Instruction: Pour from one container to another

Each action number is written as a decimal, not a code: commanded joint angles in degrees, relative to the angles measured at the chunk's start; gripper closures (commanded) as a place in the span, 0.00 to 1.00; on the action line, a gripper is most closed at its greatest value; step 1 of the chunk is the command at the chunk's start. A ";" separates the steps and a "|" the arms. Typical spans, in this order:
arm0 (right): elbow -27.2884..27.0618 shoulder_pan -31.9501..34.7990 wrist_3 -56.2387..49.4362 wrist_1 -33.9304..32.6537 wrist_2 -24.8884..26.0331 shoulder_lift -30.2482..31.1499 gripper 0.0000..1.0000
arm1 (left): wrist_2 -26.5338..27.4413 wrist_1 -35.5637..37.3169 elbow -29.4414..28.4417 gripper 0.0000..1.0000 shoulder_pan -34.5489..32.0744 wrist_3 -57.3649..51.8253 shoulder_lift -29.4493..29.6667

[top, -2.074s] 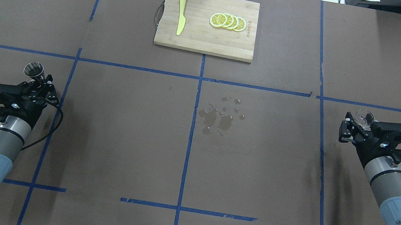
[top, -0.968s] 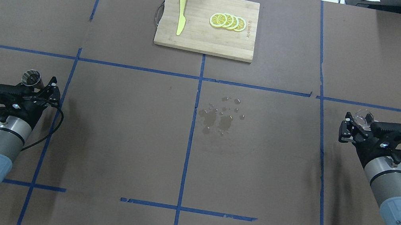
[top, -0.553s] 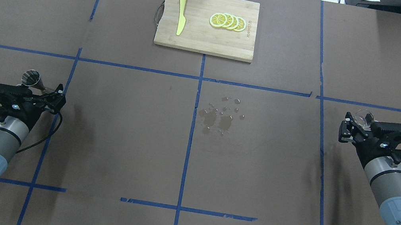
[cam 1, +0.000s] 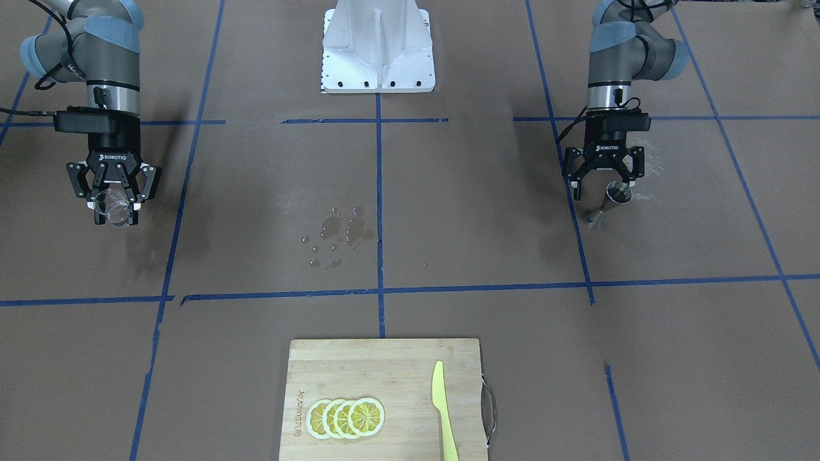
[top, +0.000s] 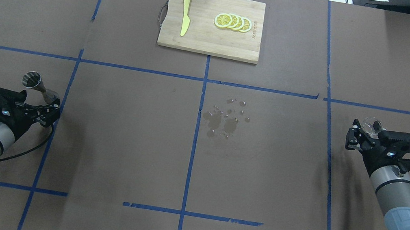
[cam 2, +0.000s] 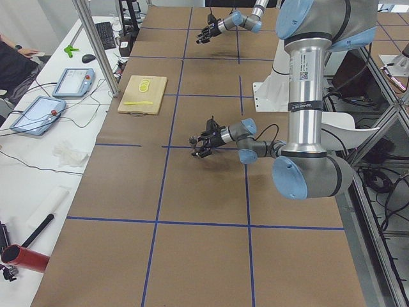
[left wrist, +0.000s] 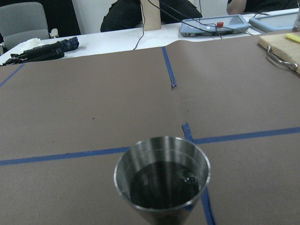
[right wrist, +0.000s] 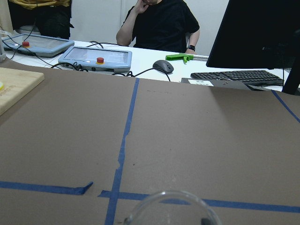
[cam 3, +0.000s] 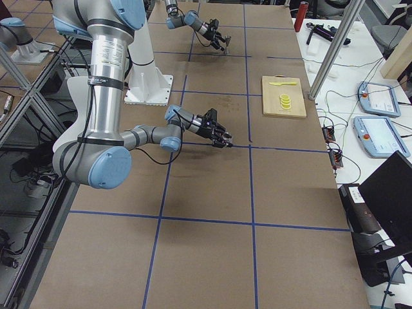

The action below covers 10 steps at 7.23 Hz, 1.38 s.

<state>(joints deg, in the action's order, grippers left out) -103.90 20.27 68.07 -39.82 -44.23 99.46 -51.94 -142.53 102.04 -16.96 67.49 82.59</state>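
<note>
- Brown paper marked with blue tape is spread over the table (top: 260,181); droplets (top: 224,120) are scattered at its centre.
- The jigger (left wrist: 161,178), partly filled with dark liquid, is stood upright just ahead of the left gripper (cam 1: 603,184), whose jaws are spread wide.
- The glass (cam 1: 114,200) is clamped in the right gripper (cam 1: 115,214); its contents cannot be told.

The left end effector (cam 1: 603,181) has let go of the jigger (top: 39,88). Its jaws gripped the jigger two seconds ago and now stand spread. The whole arm has drawn back toward the robot, leaving the fingertips just behind the jigger and apart from it. The jigger now stands on its own on the bench (top: 123,139), slightly nearer the robot than before. The right end effector (cam 1: 115,211) has slipped back a little toward the robot, carrying the glass (cam 1: 114,200) with it.
</note>
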 commanded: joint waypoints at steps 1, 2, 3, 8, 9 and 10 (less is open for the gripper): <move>0.63 -1.98 2.06 0.09 1.78 0.04 1.00 | -5.52 -0.03 4.90 0.00 -0.18 -2.43 -3.90; 0.63 -3.81 5.81 0.09 3.52 0.04 1.00 | -7.80 -0.03 6.06 0.00 -0.35 -2.62 -5.31; 0.63 -4.88 6.63 0.09 3.71 0.04 1.00 | -9.21 -0.03 6.51 0.00 -0.53 -2.62 -5.50; 2.21 -8.49 8.49 0.09 5.47 0.04 0.92 | -11.07 -0.03 11.61 0.00 -0.97 -6.23 -9.11; 3.34 -8.84 8.57 0.09 5.47 0.04 0.88 | -11.07 -0.03 11.61 0.00 -1.05 -6.32 -9.11; 3.96 -9.28 8.57 0.09 5.47 0.04 0.77 | -11.07 -0.03 11.61 0.00 -1.06 -6.32 -9.11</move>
<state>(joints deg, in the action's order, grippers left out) -100.78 11.49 76.62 -39.73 -38.77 99.48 -62.96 -142.56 113.59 -17.97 61.24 73.52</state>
